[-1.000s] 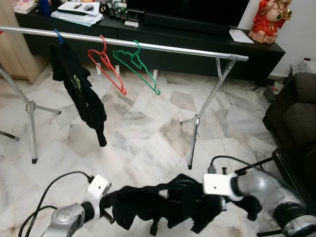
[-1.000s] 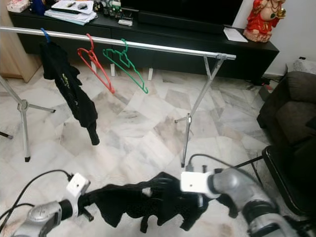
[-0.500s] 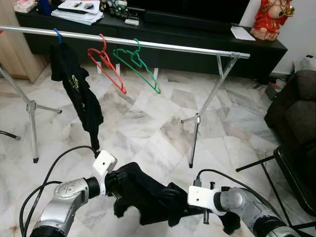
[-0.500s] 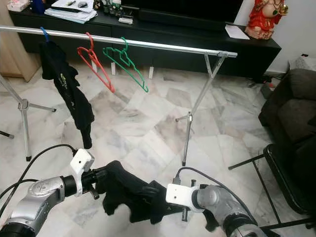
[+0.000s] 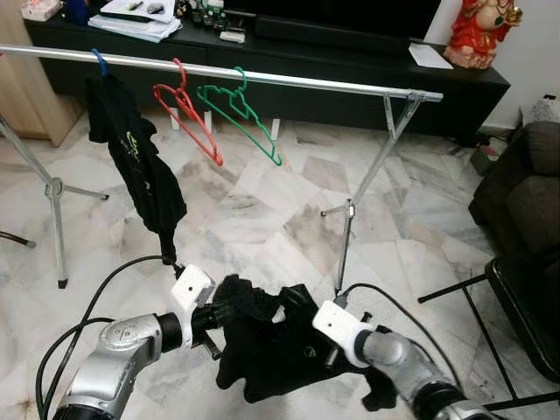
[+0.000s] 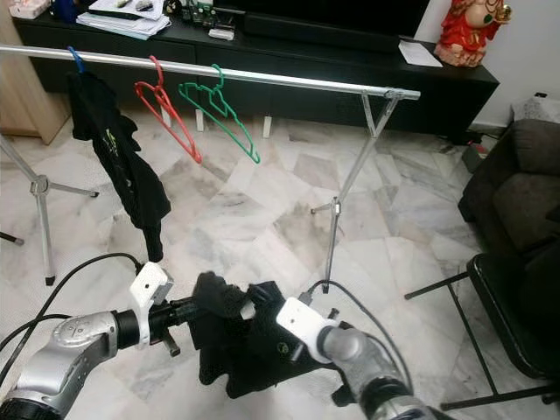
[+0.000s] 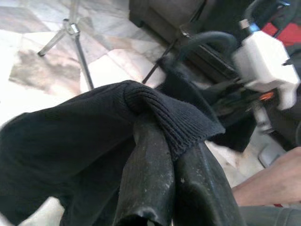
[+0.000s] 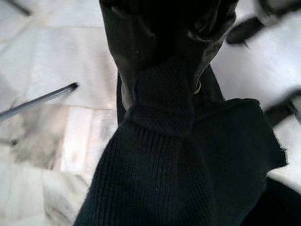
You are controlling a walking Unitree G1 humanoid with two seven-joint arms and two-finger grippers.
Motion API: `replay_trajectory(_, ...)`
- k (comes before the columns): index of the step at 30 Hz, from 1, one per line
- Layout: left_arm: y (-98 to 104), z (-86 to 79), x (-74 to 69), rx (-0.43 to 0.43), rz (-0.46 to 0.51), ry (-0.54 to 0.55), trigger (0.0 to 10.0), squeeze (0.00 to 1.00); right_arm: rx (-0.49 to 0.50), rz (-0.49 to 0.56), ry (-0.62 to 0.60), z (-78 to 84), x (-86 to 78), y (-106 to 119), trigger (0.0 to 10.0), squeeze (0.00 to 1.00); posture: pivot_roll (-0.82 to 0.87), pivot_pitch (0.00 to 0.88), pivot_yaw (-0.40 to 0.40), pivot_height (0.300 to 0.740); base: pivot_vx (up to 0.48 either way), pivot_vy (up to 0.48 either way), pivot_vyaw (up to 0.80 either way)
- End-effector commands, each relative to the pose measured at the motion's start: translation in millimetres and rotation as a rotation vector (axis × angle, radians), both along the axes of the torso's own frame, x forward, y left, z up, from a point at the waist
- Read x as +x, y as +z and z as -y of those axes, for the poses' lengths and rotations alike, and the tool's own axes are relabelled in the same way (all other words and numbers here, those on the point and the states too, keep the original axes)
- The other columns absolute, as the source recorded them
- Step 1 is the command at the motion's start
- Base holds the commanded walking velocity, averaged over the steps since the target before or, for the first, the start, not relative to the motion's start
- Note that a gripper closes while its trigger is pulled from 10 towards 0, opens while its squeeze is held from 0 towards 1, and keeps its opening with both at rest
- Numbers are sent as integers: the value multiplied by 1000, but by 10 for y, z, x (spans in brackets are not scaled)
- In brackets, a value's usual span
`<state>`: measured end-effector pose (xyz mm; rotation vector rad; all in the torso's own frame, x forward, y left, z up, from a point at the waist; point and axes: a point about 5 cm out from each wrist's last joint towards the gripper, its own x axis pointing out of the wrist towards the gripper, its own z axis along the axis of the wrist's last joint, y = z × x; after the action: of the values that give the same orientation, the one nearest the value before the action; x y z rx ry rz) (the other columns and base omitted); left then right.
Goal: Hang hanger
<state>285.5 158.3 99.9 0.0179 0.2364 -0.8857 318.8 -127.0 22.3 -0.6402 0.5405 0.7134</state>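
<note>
A black knitted garment [image 5: 280, 354] hangs bunched between my two grippers, low over the marble floor. My left gripper [image 5: 226, 306] is shut on one edge of it; in the left wrist view its fingers [image 7: 150, 179] pinch a ribbed fold [image 7: 164, 110]. Close beside it, my right gripper [image 5: 293, 304] is shut on another part of the cloth, and its fingers [image 8: 127, 52] clamp the knit [image 8: 164, 99]. Further off runs a silver clothes rail [image 5: 289, 82] with a bare red hanger [image 5: 188, 112], a bare green hanger [image 5: 241, 109] and a black top [image 5: 140, 166] on a blue hook [image 5: 101, 61].
The rail's right leg [image 5: 346, 236] stands just past the garment, and a tripod leg [image 5: 57, 188] is at the left. A dark TV console [image 5: 350, 52] with a red figurine [image 5: 477, 31] runs behind. A dark sofa [image 5: 529, 192] and a black chair frame [image 5: 516, 302] are at the right.
The grippers have come much closer together, so the garment went from stretched out to bunched. The left gripper rose and moved inward; the right gripper swung left.
</note>
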Motion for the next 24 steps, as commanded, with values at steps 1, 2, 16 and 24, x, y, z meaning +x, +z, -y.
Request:
replay_trajectory(1,54,99,-22,-24,13,-43,10000,0,43,8,-76,29,47,38,0,0,40,166,-116,740,0,0,0)
replay_trajectory(2,53,109,-27,-23,12,-50,10000,0,49,14,-76,12,50,44,0,0,43,164,-115,740,0,0,0)
replay_trajectory(16,31,251,-201,2,-23,-202,10000,1000,338,127,-232,-147,278,366,0,0,46,157,-113,740,0,0,0)
replay_trajectory(24,59,256,-231,4,-24,-217,10000,1000,331,138,-235,-103,282,371,0,0,45,146,-113,740,0,0,0)
